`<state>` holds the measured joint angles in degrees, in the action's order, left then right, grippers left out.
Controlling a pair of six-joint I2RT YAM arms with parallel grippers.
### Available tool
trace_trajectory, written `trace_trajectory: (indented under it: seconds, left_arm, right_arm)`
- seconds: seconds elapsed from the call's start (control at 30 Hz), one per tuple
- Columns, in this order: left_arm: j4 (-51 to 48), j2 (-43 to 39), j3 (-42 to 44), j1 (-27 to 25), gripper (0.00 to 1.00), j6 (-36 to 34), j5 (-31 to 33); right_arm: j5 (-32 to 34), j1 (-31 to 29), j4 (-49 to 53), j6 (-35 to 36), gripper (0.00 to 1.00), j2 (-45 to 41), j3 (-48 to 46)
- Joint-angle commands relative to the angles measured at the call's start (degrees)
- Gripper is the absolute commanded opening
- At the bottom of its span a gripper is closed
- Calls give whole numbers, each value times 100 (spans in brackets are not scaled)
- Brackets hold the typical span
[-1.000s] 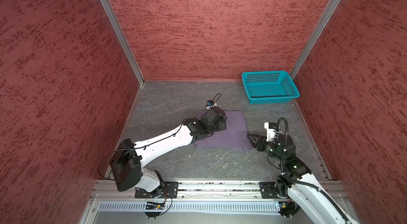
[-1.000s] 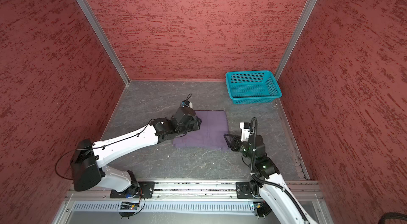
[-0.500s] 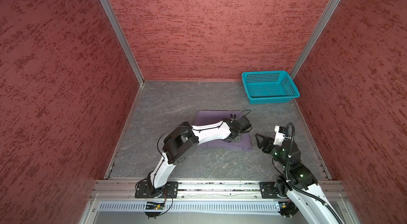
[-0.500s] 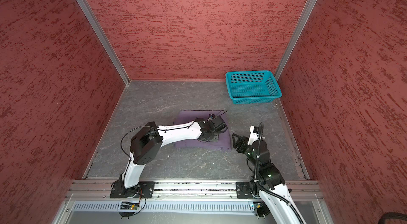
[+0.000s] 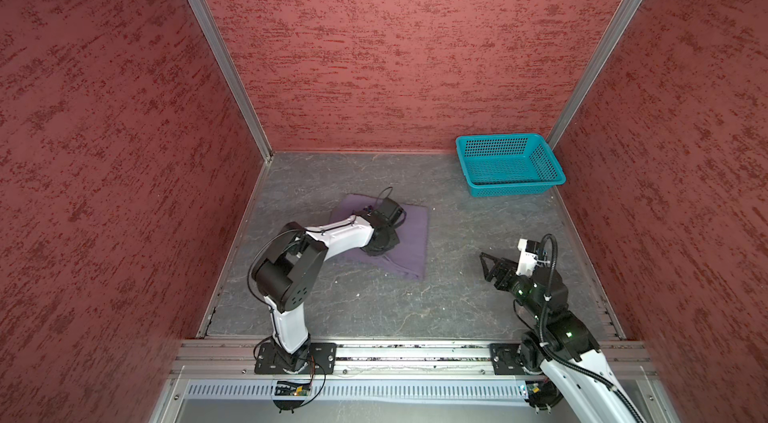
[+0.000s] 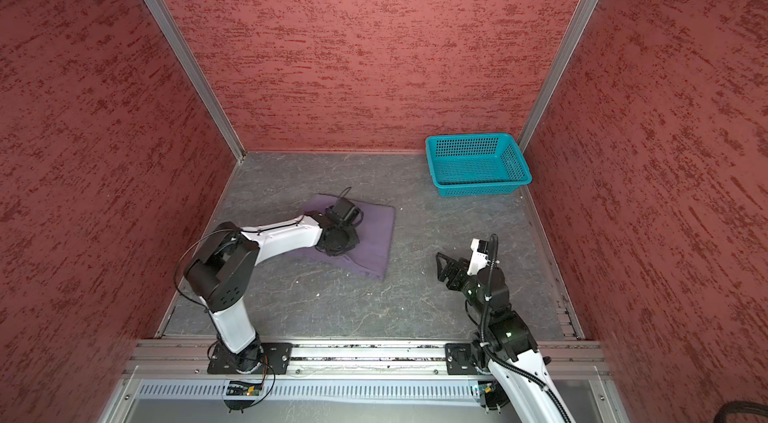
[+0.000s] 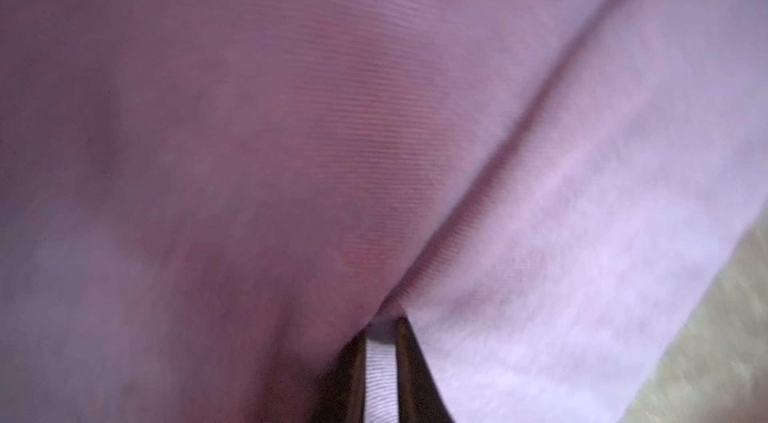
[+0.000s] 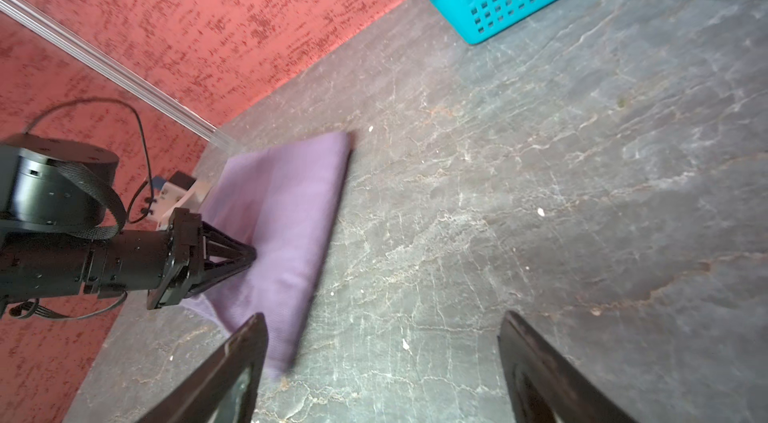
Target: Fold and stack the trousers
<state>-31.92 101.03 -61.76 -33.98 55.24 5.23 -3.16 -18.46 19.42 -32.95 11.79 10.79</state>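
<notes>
One pair muted-purple cloth trousers (image 5: 411,229), one teal perforated plastic basket (image 5: 511,189) beyond released right claw (image 8: 382,317); trousers folded flat, pinched in left claw (image 8: 251,253).

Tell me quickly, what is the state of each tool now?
Left tool: closed on the trousers.
Right tool: open, holding nothing.

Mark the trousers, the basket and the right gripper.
trousers (image 5: 413,234): in a top view, flat part of the folded cloth right of the arm.
basket (image 5: 515,189): in a top view, near wall.
right gripper (image 8: 383,319): right wrist view, midway between the open fingertips.
</notes>
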Motion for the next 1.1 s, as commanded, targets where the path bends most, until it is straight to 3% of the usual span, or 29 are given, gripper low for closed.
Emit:
trace_trajectory:
  seconds: [0.0,0.13,0.27,0.37,0.5,0.77,1.07]
  left_arm:
    - [-436,-424,62,61,24,93,197]
    - [-382,-450,-465,-357,29,-64,21]
    - [-1333,214,-1700,-1131,31,-600,794]
    - [-2265,901,-2606,-1524,30,-992,1315]
    - [-2317,1342,-2784,-1810,29,-1246,1273]
    - [-1007,1239,-1619,-1157,27,-1251,94]
    - [-375,1252,-1108,-171,27,-1455,-172]
  right_arm:
    - [148,26,-15,30,89,-113,-96]
    - [103,26,-40,14,91,62,-62]
    - [217,26,-40,22,99,325,-21]
    - [507,26,141,-45,99,471,154]
    - [855,27,235,-165,99,517,167]
    - [993,28,409,-253,99,527,274]
    - [1450,27,450,-355,99,720,330]
